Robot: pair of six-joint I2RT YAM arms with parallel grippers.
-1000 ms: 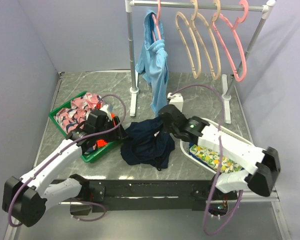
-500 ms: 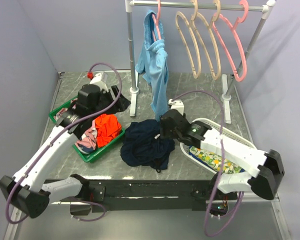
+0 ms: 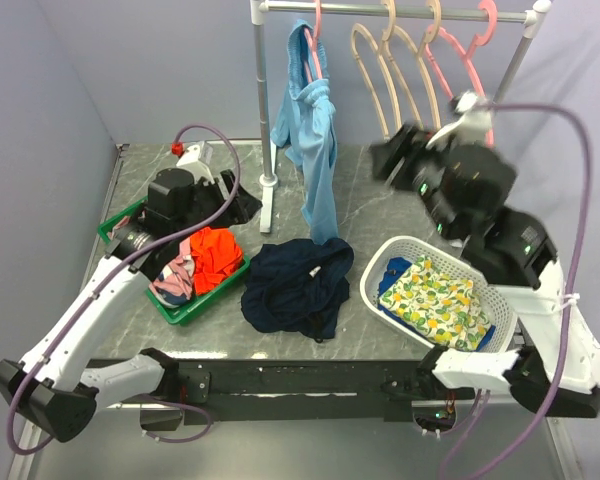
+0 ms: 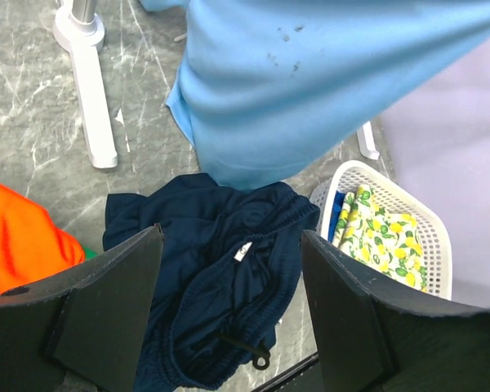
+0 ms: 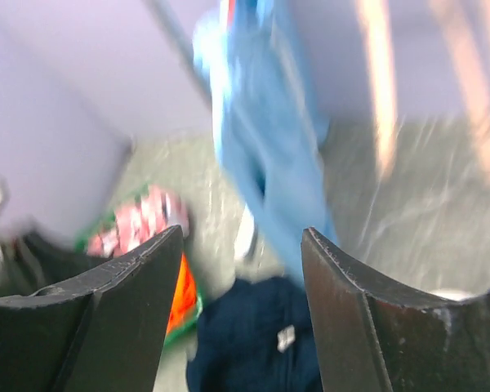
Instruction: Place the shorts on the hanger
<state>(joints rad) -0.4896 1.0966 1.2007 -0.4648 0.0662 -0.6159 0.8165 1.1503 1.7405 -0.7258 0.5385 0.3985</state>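
Soft, even light leaves everything bright, with only faint shadows under the shorts (image 3: 295, 285) on the bench (image 3: 365, 200). Top and left wrist views are sharp. The right wrist view is badly motion-blurred: the light-blue garment (image 5: 265, 139) smears, and only the right tool (image 5: 241, 235) looks crisp.

The dark navy fabric shorts (image 3: 298, 285) lie on the grey marble table (image 3: 380, 195), between a green plastic bin (image 3: 195, 308) on the left and a white mesh basket (image 3: 372, 285) on the right. The beige plastic hanger (image 3: 375, 75) hangs behind.

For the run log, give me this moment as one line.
shorts: crumpled on table, unheld | beige hanger: bare, on rail | left gripper: open, empty | right gripper: open, empty
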